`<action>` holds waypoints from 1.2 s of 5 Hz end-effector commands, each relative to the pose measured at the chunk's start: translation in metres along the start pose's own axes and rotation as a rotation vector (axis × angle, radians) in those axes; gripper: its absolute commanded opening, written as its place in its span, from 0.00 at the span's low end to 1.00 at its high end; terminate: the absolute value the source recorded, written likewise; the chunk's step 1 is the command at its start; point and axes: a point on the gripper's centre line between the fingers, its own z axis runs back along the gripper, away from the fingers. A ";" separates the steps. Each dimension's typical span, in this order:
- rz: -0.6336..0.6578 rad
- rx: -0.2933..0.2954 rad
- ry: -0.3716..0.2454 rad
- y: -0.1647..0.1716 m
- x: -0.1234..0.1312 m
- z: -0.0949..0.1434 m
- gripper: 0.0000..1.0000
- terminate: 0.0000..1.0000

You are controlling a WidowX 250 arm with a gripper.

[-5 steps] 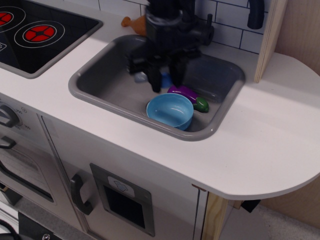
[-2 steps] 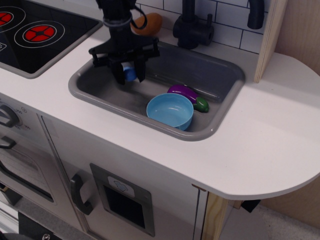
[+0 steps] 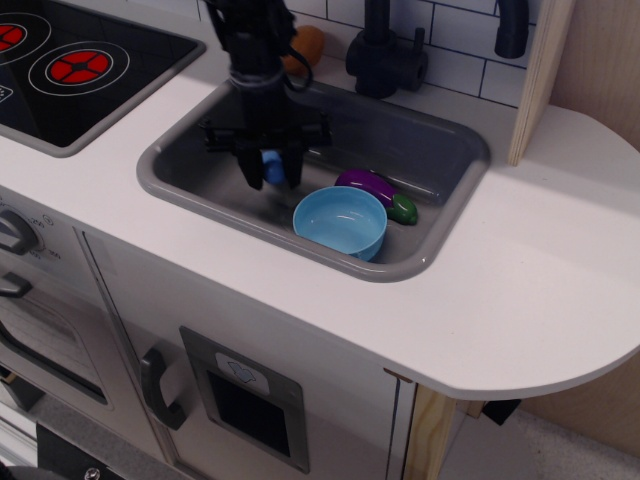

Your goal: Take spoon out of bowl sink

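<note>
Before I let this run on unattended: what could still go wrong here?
The gripper holds the spoon low in the sink by a narrow pinch, so it might slip. The bowl and eggplant sit close by; a sideways swing could knock them. Released here, the spoon could slide toward the bowl.

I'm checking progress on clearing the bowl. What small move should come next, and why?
Probably lower a little and open. The pincer holds the spoon over the sink floor, left of the empty-looking bowl, so only setting it down seems left.
</note>
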 end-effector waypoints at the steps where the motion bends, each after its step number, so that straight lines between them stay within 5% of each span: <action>1: 0.047 0.041 -0.041 0.004 0.020 0.004 1.00 0.00; 3: 0.075 0.050 -0.051 0.014 0.025 0.024 1.00 0.00; 5: 0.167 -0.053 -0.110 0.006 0.031 0.086 1.00 0.00; 6: 0.167 -0.053 -0.110 0.006 0.031 0.086 1.00 0.00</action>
